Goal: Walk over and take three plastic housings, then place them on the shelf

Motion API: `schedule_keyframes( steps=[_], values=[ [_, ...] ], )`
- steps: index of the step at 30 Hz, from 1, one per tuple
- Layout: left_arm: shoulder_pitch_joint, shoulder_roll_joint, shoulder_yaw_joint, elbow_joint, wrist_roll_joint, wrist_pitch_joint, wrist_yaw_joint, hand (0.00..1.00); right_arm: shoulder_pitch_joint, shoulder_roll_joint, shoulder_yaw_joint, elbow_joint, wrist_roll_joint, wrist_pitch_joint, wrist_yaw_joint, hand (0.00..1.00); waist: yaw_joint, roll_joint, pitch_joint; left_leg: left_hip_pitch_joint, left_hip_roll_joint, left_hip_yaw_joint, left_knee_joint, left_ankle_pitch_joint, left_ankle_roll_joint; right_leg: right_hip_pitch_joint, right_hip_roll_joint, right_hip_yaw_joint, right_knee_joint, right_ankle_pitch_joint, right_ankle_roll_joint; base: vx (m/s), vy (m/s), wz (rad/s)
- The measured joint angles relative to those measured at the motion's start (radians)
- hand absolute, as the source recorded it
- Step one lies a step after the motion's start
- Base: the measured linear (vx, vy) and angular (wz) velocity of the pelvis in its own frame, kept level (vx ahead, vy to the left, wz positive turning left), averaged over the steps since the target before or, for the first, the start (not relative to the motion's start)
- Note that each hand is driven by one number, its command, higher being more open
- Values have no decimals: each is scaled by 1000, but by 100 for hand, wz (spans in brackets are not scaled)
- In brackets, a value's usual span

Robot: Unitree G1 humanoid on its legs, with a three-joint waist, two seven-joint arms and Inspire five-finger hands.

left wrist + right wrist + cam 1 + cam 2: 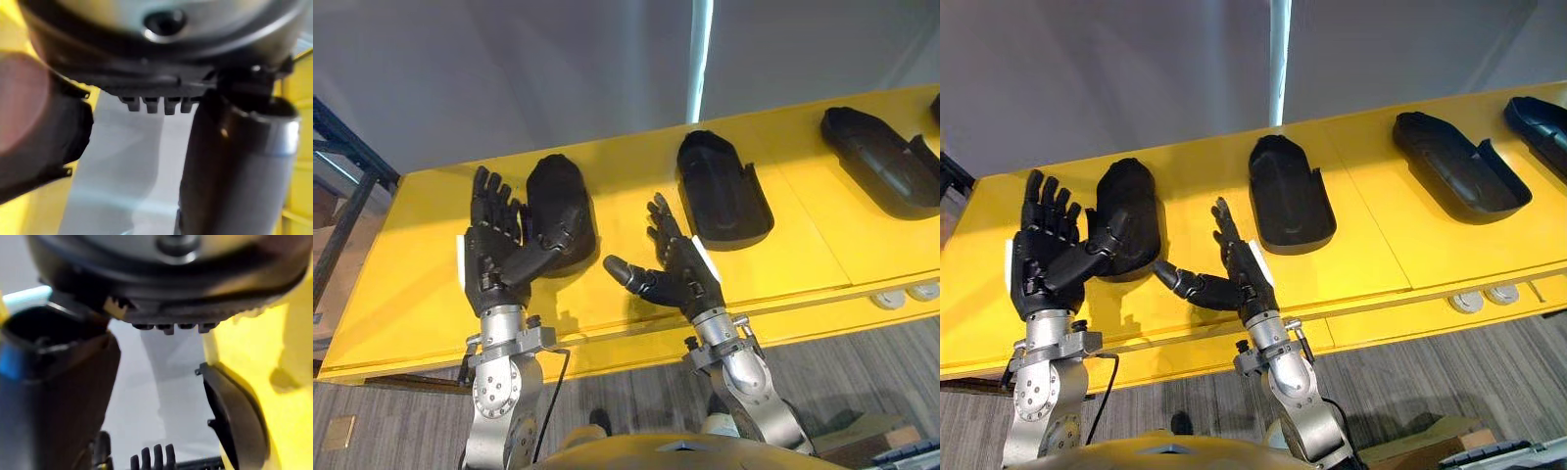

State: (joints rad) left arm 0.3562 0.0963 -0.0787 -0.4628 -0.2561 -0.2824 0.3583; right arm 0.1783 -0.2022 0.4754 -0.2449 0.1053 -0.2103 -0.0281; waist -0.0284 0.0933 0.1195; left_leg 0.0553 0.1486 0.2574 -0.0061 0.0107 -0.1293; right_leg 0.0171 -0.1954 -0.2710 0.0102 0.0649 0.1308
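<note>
Left eye view: we're at the first pick, nothing lifted. Left hand [494,250] is spread, fingers straight, thumb lying over the near edge of the first housing [558,196]. Right hand [680,274] is spread and empty, just right of that housing. Second housing [724,191] sits beyond it, third housing [881,162] far to its right, all on the table [421,294]. Next, we reckon: close both hands on the first housing.

Silver-grey arms [499,392], dark hands [494,259]
</note>
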Motion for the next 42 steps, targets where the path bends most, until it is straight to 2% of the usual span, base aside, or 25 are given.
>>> schedule_keyframes(
  steps=[4, 8, 12, 16, 19, 21, 27, 32, 35, 42],
  values=[
    [1, -2, 70, -11, 71, 2, 39, 100, -34, 1, 27, -2, 0, -2, 0, 100, 20, -14, -12, 1, -1, -24, -13, 10, -1, 21, 0, -30, -12, -1, -1, -42, -8, 16],
    [7, -3, 120, -32, 79, 7, 37, 100, -41, 2, 38, -7, -1, -2, 0, 100, 29, -21, -23, 4, -2, -48, -35, 29, 1, 32, 2, -54, -13, -1, -1, -15, -7, 19],
    [7, -3, 191, -32, 116, 70, -23, 100, -53, 2, 43, -7, -1, -2, -7, 100, 38, -21, -35, 6, -2, -52, -36, 31, 1, 36, 2, -56, -13, 0, -1, 2, 0, 3],
    [0, 32, 232, 10, 106, 94, -87, 100, -73, 1, 17, -7, 0, -2, -9, 100, 35, -20, -38, 7, -2, -51, -37, 32, 0, 36, 3, -54, -13, 0, -1, 0, 0, 0],
    [-44, 82, 266, 133, 82, 117, -123, 100, -73, 0, -39, -7, 7, -2, 12, 100, 28, -16, -41, 11, -1, -45, -38, 33, 0, 34, 3, -50, -12, 0, -1, -4, 3, -4],
    [-76, 85, 276, 212, 62, 134, -127, 100, -73, -1, -53, -6, 23, -2, 24, 100, 25, -15, -41, 16, 0, -39, -40, 33, 0, 34, 4, -46, -12, 0, -1, -2, 3, -10],
    [-127, 84, 269, 368, 51, 165, -127, 100, -73, -38, -68, -1, 34, 3, 95, 100, 22, -14, -41, 22, 0, -15, -48, 33, -1, 18, 4, -25, -8, 0, -1, 4, 5, -12],
    [-128, 83, 253, 386, -21, 165, -144, 100, -75, -39, -68, 12, 41, 10, 154, 100, 23, -10, -38, 22, -1, -17, -48, 33, -1, 17, 4, -24, -6, -1, -2, 0, 0, 0],
    [-129, 77, 241, 392, -77, 165, -189, 100, -89, -39, -55, 30, 40, 27, 174, 100, 25, -7, -35, 23, -1, -21, -46, 33, -1, 17, 3, -26, 2, -5, -4, 0, 0, 0],
    [-131, 66, 186, 430, -96, 181, -262, 100, -148, -39, -29, 109, 38, 125, 146, 100, 24, 8, -13, 22, -1, -29, -33, 33, -1, 16, -4, -33, 28, -20, -6, -31, 1, 2]
  ],
)
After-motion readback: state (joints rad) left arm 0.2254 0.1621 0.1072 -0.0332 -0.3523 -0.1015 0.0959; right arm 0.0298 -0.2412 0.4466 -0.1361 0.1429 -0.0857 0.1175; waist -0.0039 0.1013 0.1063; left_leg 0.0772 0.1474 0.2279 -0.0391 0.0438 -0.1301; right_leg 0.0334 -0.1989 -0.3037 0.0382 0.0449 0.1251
